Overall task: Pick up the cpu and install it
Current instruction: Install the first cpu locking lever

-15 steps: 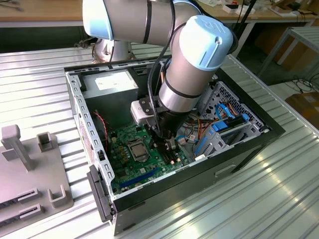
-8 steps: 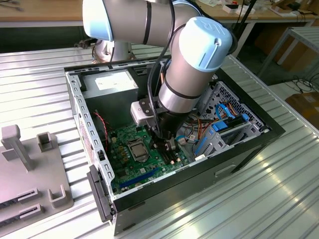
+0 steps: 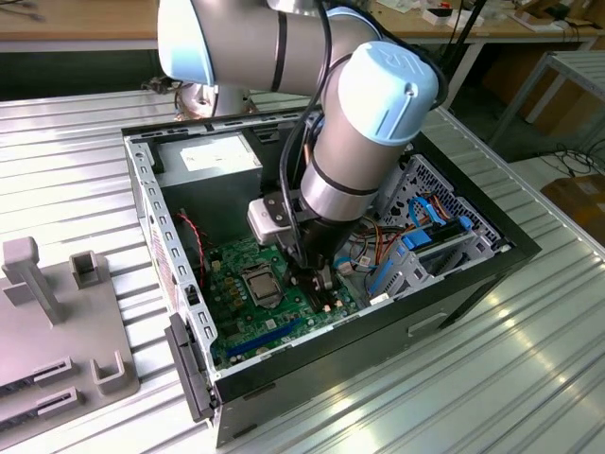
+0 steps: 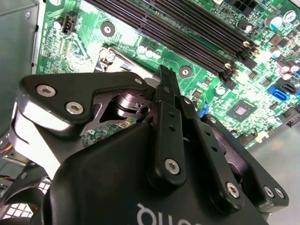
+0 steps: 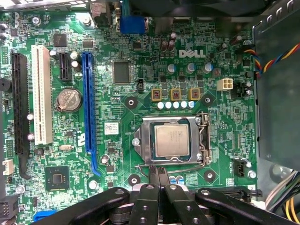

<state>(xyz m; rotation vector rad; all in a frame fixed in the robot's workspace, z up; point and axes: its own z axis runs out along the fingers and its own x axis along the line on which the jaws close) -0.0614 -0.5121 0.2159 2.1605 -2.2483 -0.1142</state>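
While the cpu [image 5: 172,140] lies in its socket [image 5: 147,140], the gripper [image 5: 158,172] jaws hang clenched and empty beside it.

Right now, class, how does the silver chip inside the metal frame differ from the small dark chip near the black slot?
Colour: the silver chip has a pale grey face, while the dark chip is black.
Size: the silver chip is clearly bigger than the dark chip.
Seating: the silver chip lies inside a metal frame, while the dark chip sits on its own small green square.
Both are flat and square, and both lie on the green board.
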